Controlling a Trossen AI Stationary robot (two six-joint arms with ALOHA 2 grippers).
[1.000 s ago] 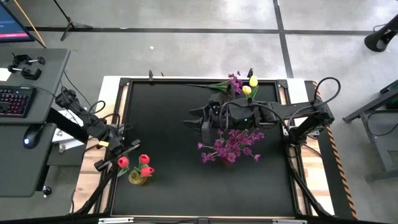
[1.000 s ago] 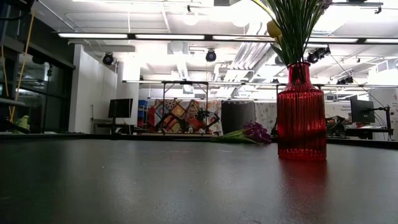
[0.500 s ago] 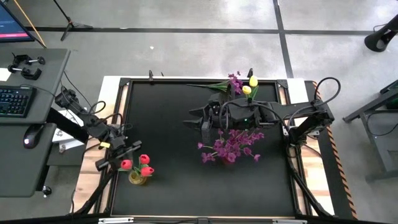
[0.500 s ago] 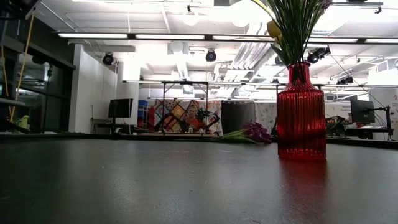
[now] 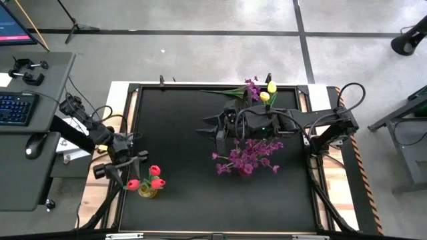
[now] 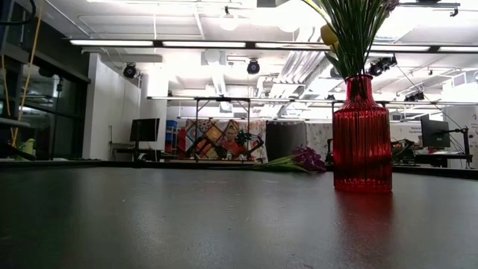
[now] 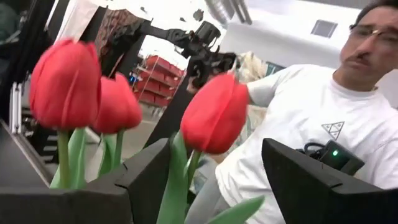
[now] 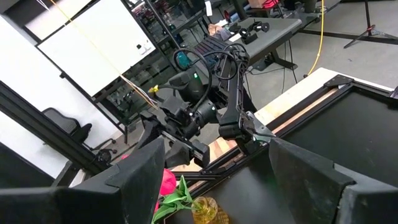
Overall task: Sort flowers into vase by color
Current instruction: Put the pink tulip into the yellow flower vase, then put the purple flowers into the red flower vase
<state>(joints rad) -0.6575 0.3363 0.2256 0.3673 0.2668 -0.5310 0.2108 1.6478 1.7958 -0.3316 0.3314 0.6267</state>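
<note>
Three red tulips stand in a small yellowish glass vase near the table's left near corner. My left gripper is open just left of them; in the left wrist view one tulip rises between its fingers, its stem close to one finger. Purple sprays fill a red ribbed vase at mid-table. My right gripper hangs open above the table, just beyond those sprays. Yellow tulips stand in the red vase too, and a purple spray lies by the far edge.
A person in a white shirt shows beyond the table in the left wrist view. A desk with keyboard and mouse stands left of the table. Bare black tabletop lies between the two vases.
My left gripper has opened and let go of a red tulip, which now stands with the others in the small vase. The gripper has drawn back a little toward the table's left edge. My right arm has kept still.
</note>
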